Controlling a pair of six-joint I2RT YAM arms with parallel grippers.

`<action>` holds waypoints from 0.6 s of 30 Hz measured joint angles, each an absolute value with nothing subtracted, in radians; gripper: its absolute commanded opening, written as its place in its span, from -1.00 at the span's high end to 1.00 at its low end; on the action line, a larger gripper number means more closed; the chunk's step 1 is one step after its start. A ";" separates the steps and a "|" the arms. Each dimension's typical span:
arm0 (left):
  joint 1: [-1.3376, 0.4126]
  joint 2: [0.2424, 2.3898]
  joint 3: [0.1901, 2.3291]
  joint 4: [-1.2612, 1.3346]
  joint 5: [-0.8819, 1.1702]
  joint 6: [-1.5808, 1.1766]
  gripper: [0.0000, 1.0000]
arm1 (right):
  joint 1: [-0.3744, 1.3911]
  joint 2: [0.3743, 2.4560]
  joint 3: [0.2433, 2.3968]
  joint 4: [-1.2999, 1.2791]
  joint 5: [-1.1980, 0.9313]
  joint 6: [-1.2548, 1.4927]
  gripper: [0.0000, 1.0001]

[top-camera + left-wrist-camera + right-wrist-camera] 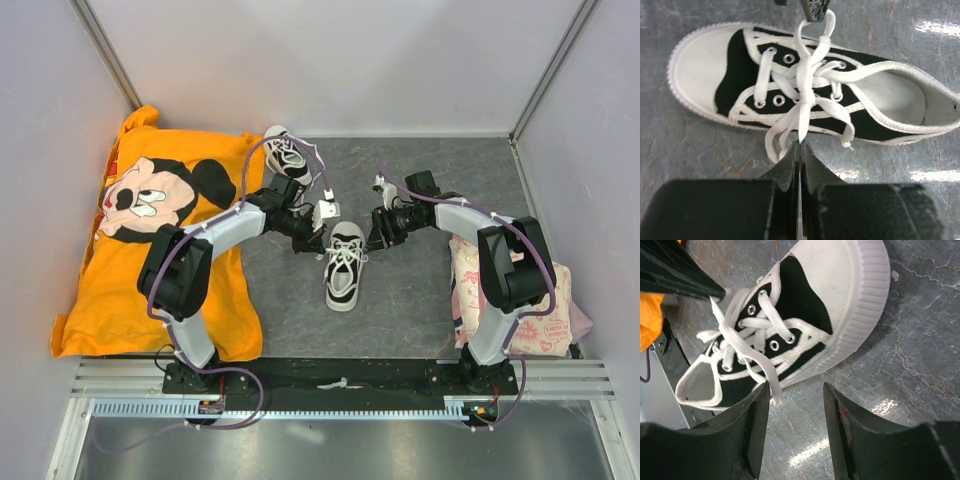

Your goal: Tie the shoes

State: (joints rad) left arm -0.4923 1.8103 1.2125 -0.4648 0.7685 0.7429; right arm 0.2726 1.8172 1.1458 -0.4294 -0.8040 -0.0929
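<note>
ok so the shoe (343, 270) being worked on is mid-table on the grey mat (430, 310), btwn both arms. The left gripper (800, 145) has its fingers pressed together, pinching a lace (802, 122) strand coming off the crossed middle. On the opp side the right gripper (795, 390) has fingers apart over bare mat, w/ a loose lace end just beside one finger. The 2nd shoe (287, 155) sits farther back by the orange Mickey shirt (150, 200). There's a pink cloth (520, 310) under the right arm.
</note>
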 measured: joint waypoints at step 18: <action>-0.454 1.781 1.202 -0.533 0.730 0.765 0.97 | 0.273 1.817 1.146 -0.427 -0.817 -0.090 -0.25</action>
State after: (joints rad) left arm -0.4538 1.7809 1.2022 -0.5327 0.7303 0.7654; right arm 0.2729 1.8168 1.1458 -0.4267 -0.8169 -0.0902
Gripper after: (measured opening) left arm 0.022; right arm 0.590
